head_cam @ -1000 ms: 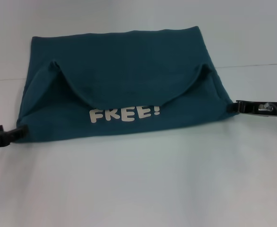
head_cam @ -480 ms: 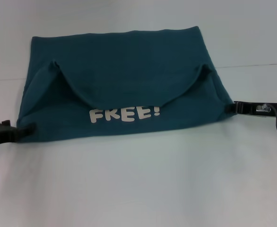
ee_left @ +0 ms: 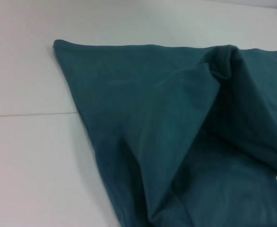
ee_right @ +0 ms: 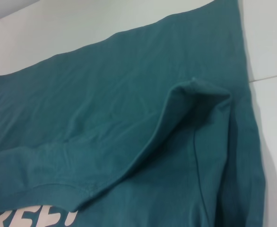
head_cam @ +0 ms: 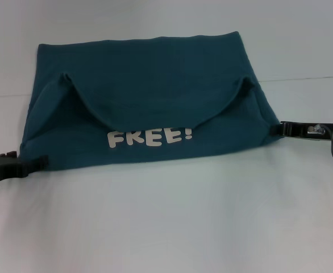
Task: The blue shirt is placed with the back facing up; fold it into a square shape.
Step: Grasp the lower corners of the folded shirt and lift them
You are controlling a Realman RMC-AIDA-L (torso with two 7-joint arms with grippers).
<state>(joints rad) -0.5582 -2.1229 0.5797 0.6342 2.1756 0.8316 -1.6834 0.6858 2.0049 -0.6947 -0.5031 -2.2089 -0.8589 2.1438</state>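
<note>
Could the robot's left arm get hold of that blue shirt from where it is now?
Probably yes: the left gripper sits right at the blue shirt's near left corner, with nothing between them.

Left gripper (head_cam: 38, 162): only a short stretch shows at the lower left edge of the head frame. Matte black, flat, bar-like, with small blocky steps along the top and a notched tip.

Right gripper (head_cam: 279, 129): at the right edge of the head frame, mid height. Slim black finger bar, squared tip with a small block at the end. Farther back a shiny silver metal piece sits on the bar. Behind it a pale grey rounded cylindrical housing with a dark rim, cut off by the frame edge. A thin dark cable or edge runs down below it. A small grey round part shows above, at the upper right edge.
</note>
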